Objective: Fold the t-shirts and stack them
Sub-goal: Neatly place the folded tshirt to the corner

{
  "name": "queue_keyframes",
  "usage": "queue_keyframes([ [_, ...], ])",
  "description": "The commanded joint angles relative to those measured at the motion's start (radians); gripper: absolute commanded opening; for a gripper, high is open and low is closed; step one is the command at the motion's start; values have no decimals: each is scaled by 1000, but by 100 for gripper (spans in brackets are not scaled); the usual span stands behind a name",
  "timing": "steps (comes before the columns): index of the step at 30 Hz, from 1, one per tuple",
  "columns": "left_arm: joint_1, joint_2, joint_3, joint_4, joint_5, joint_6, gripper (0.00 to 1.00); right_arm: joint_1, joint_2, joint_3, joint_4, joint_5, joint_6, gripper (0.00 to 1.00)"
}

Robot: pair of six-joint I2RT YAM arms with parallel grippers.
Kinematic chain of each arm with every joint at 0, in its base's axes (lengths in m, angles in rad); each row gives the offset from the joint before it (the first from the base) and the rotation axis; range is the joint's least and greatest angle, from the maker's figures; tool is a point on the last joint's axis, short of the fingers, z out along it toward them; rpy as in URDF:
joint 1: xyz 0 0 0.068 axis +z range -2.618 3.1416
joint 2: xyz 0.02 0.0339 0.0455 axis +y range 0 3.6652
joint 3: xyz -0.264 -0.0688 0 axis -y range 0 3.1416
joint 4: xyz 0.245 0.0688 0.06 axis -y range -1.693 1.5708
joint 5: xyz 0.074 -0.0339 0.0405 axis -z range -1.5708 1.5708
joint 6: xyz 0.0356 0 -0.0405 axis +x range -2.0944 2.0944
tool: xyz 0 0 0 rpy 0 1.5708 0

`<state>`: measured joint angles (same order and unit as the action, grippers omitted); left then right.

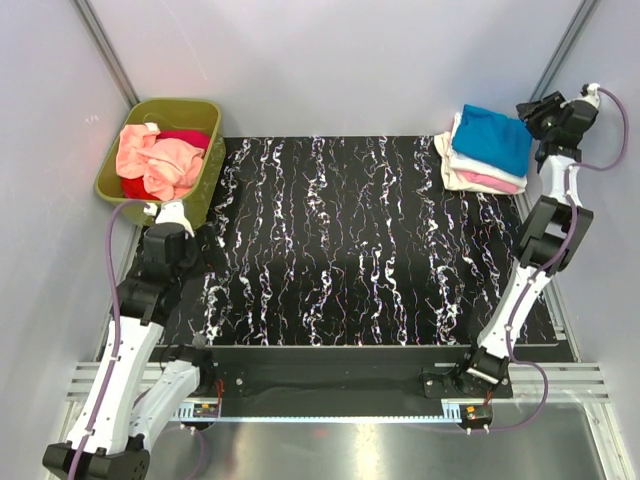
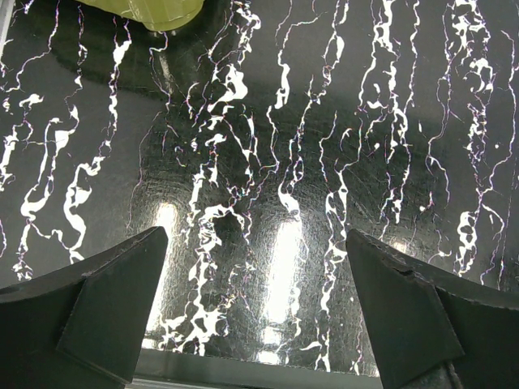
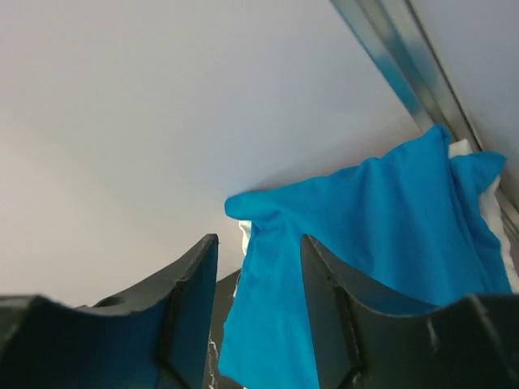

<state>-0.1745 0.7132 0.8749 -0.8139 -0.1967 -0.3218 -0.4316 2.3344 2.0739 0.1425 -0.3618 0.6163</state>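
Observation:
A folded bright blue t-shirt (image 1: 495, 135) tops a stack at the far right corner, over cream-white shirts (image 1: 452, 160) and a pink one (image 1: 492, 182). My right gripper (image 1: 535, 112) is at the stack's right edge. In the right wrist view the gripper (image 3: 259, 239) has its jaws apart, and a corner of the blue shirt (image 3: 365, 243) hangs in the gap without being pinched. My left gripper (image 1: 172, 215) is open and empty over the mat beside the tub; it also shows in the left wrist view (image 2: 256, 233). A salmon-peach shirt (image 1: 155, 160) and a red one (image 1: 185, 138) lie crumpled in the tub.
The olive-green tub (image 1: 205, 185) stands at the far left corner, and its edge shows in the left wrist view (image 2: 154, 10). The black marbled mat (image 1: 350, 250) covers the table. Grey walls and metal frame posts (image 1: 105, 45) close in the back and sides.

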Motion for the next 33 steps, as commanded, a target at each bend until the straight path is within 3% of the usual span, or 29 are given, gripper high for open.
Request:
queue_keyframes([
  [1,10,-4,3,45,-15,1,99,53,80,145,-122,-60,-61,52],
  [3,10,-4,3,45,-15,1,99,97,141,254,-254,-40,-137,52],
  [9,12,-4,3,44,-18,0,99,149,259,402,-394,-2,-164,53],
  [19,12,-6,1,44,-17,0,99,272,210,399,-587,269,-345,67],
  [29,15,-15,3,45,-12,3,99,361,129,381,-724,533,-512,63],
  [33,18,-20,1,48,-12,3,99,399,109,365,-736,616,-576,57],
])
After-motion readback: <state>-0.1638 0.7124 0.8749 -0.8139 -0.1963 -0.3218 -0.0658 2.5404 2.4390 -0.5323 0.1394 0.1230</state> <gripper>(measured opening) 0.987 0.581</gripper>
